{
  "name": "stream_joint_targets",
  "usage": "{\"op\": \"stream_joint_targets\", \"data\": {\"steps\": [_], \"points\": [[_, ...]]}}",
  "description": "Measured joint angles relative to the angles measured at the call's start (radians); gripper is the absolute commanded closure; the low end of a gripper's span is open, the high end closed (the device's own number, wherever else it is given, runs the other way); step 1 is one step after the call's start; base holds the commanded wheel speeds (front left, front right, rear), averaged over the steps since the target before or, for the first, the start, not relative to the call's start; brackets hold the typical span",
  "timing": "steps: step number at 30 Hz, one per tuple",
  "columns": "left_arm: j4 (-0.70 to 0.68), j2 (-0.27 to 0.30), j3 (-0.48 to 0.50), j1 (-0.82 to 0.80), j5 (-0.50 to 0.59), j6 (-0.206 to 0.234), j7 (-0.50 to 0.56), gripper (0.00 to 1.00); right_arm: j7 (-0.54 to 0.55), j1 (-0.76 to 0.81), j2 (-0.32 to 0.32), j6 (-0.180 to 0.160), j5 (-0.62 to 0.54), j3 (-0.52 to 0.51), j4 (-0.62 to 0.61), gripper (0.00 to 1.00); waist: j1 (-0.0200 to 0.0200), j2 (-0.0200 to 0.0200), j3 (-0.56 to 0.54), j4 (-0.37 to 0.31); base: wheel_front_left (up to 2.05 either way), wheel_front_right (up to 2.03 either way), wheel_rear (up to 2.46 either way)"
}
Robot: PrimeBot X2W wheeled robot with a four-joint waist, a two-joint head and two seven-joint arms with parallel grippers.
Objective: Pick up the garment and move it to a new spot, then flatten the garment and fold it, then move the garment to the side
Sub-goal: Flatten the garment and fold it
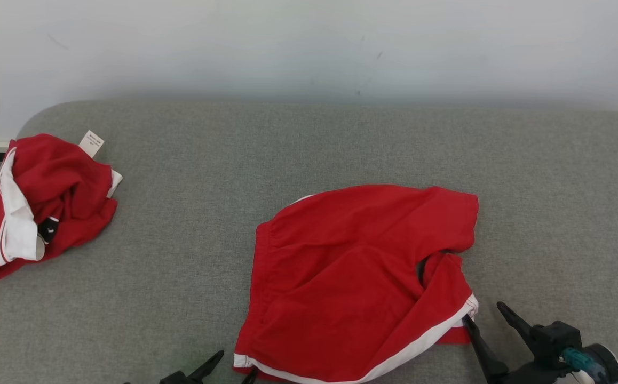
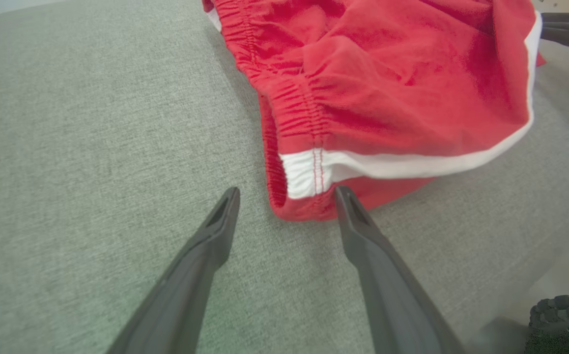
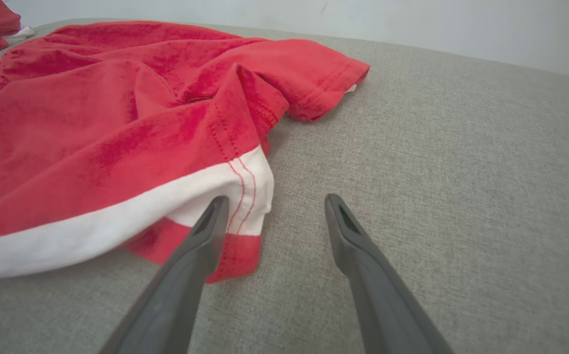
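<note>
A pair of red shorts (image 1: 351,277) with a white side stripe lies spread on the grey cushioned surface (image 1: 309,149), waistband to the left, legs to the right. My left gripper (image 1: 232,361) is open at the shorts' near left corner; in its wrist view the red shorts (image 2: 387,83) lie just past the open left gripper (image 2: 287,194), whose right fingertip touches the waistband end. My right gripper (image 1: 482,313) is open at the near right corner. In its wrist view the open right gripper (image 3: 273,202) has its left finger over the hem of the red shorts (image 3: 117,123).
A second red and white garment (image 1: 42,205) lies crumpled at the surface's far left edge, a white label sticking up from it. A pale wall (image 1: 309,48) rises behind the surface. Bare grey fabric stretches between the two garments and to the right of the shorts.
</note>
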Motion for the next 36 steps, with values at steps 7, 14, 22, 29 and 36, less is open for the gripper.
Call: {"op": "stream_joint_targets", "data": {"steps": [7,14,22,29,36], "points": [[0.016,0.027,-0.115,-0.077,-0.05,0.0,0.0,0.0,0.0,-0.092,-0.047,0.0,0.098,0.171,0.047,0.0,0.0,0.0,0.028,0.0,0.0,0.0,0.0],[0.015,0.036,-0.168,-0.129,-0.094,0.0,0.0,1.0,0.0,-0.176,-0.073,0.0,0.193,0.285,0.072,1.0,0.0001,0.0001,0.052,0.003,0.0,0.0,0.0],[-0.049,0.024,-0.086,-0.098,-0.105,0.0,0.0,1.0,0.0,-0.143,-0.073,0.0,0.198,0.221,-0.008,1.0,-0.0002,0.0,0.035,0.009,0.0,0.0,0.0],[-0.132,0.01,0.024,-0.003,-0.083,0.0,0.0,1.0,0.0,-0.009,-0.062,0.0,0.144,0.137,-0.149,1.0,-0.0003,0.0,-0.015,0.003,0.0,0.0,0.0],[-0.158,-0.001,0.108,0.053,-0.07,0.001,0.0,1.0,0.0,0.043,-0.059,0.0,0.122,0.107,-0.191,1.0,-0.0003,0.0,-0.049,-0.027,0.0,0.0,0.0]]}}
